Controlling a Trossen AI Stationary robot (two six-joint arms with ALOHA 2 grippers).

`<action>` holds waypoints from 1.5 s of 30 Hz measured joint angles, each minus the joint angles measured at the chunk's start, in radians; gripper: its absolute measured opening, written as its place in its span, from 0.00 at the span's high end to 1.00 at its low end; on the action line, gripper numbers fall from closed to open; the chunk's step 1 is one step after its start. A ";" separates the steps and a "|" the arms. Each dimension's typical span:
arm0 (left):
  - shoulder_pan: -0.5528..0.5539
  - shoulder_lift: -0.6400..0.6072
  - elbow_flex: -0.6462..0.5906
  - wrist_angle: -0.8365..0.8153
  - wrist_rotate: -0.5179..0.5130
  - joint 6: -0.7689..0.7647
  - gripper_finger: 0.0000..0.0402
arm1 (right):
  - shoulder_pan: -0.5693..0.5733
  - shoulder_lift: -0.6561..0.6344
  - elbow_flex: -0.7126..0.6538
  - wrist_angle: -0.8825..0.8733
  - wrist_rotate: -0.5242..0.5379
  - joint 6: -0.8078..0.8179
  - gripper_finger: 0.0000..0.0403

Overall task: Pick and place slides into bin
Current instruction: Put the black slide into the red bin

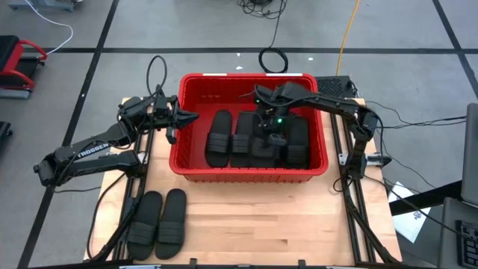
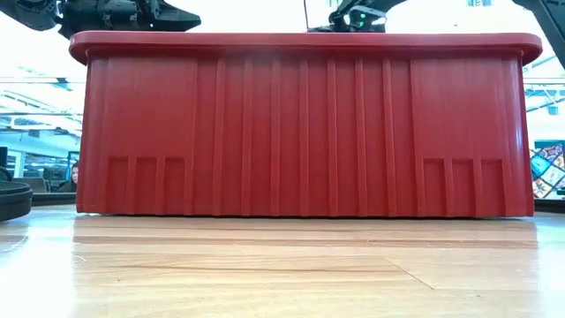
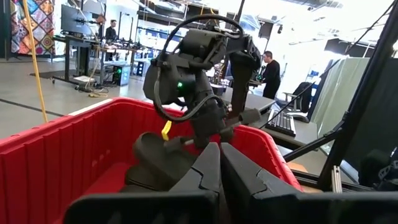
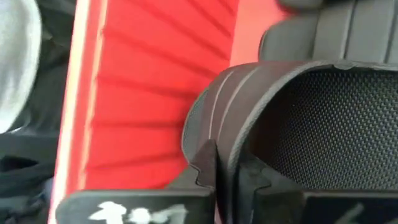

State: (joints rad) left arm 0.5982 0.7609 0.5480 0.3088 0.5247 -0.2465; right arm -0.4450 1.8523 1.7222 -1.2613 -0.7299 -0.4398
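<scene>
High view: the red bin (image 1: 249, 125) sits at the back middle of the wooden bench (image 1: 269, 217). Inside it lie several black slides (image 1: 219, 139) side by side, running front to back. Two more slides (image 1: 158, 223) lie as a pair on the bench near its front left corner, close to the bin.

Right end effector (image 1: 269, 128) is down inside the bin, over the slides in the middle of the row. In the right wrist view its fingers (image 4: 239, 177) are closed together, and the ribbed strap of a slide (image 4: 292, 112) sits right against them; whether the strap is actually pinched between them cannot be told. The red ribbed bin wall (image 4: 143, 106) fills the space beside it.

Left end effector (image 1: 187, 117) hovers at the bin's left rim, closed and holding nothing; the left wrist view shows its fingers (image 3: 249, 177) pressed together, pointing across the bin toward the right arm.

Low view shows the bin's front wall (image 2: 305, 128) standing flat on the bench, with a slide's edge (image 2: 13, 199) at the far left.
</scene>
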 joint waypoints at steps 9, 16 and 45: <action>0.000 0.000 0.000 -0.001 -0.001 0.005 0.96 | -0.061 -0.012 -0.001 -0.152 0.003 -0.118 0.99; 0.000 0.000 0.000 -0.001 -0.001 0.004 0.99 | -0.083 -0.012 -0.076 -0.111 -0.007 -0.143 0.99; 0.000 0.000 0.000 -0.003 -0.055 0.015 0.96 | -0.085 -0.012 -0.256 0.079 -0.029 -0.061 0.80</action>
State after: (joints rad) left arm 0.5983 0.7609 0.5484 0.3054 0.4694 -0.2313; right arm -0.5304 1.8400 1.4661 -1.1823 -0.7593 -0.5011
